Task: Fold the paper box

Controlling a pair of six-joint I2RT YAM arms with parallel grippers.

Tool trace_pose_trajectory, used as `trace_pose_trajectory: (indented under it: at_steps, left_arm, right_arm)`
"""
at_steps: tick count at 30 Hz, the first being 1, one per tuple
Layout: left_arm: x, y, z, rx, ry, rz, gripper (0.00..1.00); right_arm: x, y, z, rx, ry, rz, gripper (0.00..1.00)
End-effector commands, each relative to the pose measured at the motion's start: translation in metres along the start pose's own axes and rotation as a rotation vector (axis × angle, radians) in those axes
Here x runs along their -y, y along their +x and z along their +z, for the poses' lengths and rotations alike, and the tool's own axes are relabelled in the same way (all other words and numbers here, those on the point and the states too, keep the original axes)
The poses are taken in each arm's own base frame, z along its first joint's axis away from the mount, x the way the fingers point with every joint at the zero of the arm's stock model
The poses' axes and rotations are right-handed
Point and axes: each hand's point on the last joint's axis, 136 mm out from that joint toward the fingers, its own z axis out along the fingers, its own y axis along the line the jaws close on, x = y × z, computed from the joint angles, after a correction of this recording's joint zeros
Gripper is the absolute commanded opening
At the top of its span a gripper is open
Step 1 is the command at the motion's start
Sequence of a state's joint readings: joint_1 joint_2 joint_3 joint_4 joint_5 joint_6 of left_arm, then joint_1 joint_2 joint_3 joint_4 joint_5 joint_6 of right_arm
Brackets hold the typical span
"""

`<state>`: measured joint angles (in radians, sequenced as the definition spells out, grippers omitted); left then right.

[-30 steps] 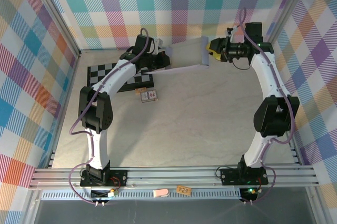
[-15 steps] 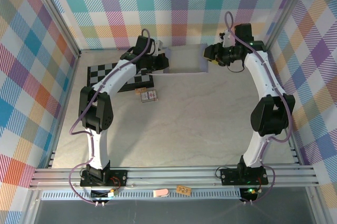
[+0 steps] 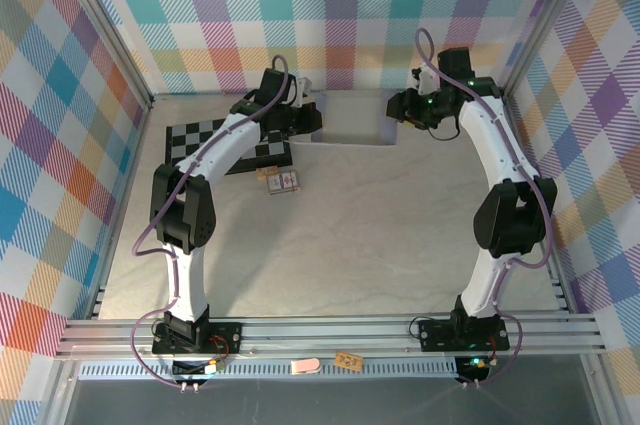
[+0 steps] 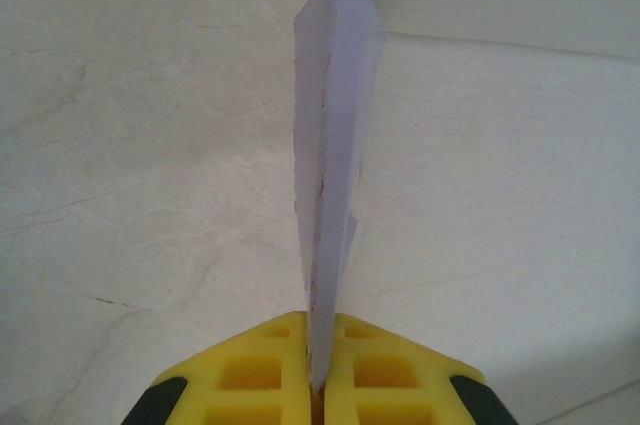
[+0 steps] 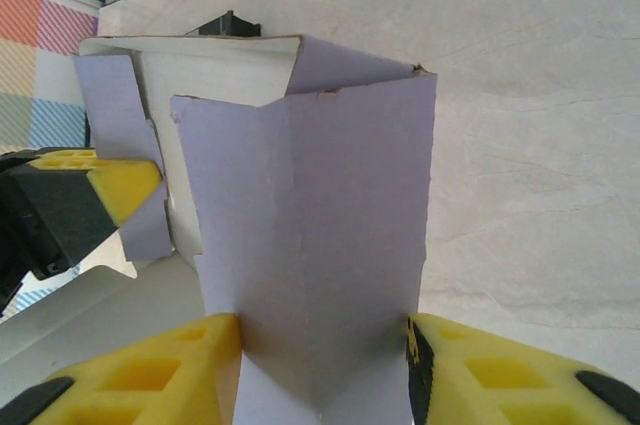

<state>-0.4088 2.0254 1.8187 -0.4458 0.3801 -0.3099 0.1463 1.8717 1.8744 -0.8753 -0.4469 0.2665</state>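
Nearest on the pale stone-look table (image 3: 380, 235) lies a small patterned card pack (image 3: 280, 182), with a flat black-and-white checkerboard (image 3: 195, 135) just beyond it. Neither is involved. At the far edge, between the 2 wrists, sits the thin lavender-purple, cream-backed paper box (image 3: 352, 117), part-formed and shallow.

The left gripper (image 4: 320, 385) is pinched fully together on 1 side flap (image 4: 335, 145), which stands upright and edge-on between its yellow pads. The right gripper (image 5: 322, 330) stands about half spread. A creased purple end panel (image 5: 310, 215) spans from pad to pad and seems nipped across its width.

The step in hand looks like raising and creasing the end walls, so the task is likely only partway done. Next, the right arm would probably need to tip its panel inward along the crease while the left holds its flap steady. A light grip matters, because this card buckles easily.
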Motion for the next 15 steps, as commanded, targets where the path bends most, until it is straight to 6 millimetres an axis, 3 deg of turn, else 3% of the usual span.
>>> trace_pose_trajectory:
  at_steps: [1,7,15]
  left_arm:
    - [0.051,-0.017,-0.024,0.067,0.114,0.083,0.00]
    - [0.058,-0.014,-0.025,0.069,0.086,0.131,0.00]
    - [0.066,-0.010,-0.030,0.106,-0.004,0.212,0.00]
  right_arm:
    - [-0.003,0.011,0.013,-0.050,0.053,-0.039,0.41]
    - [0.007,0.021,0.021,-0.067,0.235,-0.080,0.31]
    - [0.024,0.028,0.018,-0.066,0.456,-0.133,0.09]
